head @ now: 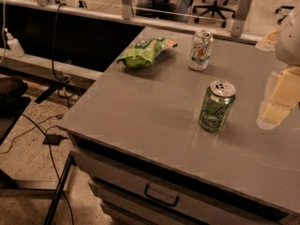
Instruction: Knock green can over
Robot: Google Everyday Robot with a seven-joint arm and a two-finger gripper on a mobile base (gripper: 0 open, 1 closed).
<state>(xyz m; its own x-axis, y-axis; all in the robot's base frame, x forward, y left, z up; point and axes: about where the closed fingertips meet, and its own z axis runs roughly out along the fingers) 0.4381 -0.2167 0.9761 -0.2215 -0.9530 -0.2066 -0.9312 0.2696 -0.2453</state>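
The green can (216, 106) stands upright on the grey table top (154, 107), right of the middle, its silver top with pull tab facing up. My gripper (276, 100) comes in from the right edge of the camera view, pale and blocky. It hangs just right of the can a little higher than the can's top, with a gap between them.
A white-silver can with green and red logo (200, 50) stands upright at the back. A green snack bag (145, 52) lies at the back left. The table's front edge has a drawer with a handle (161, 197). Cables lie on the floor at left.
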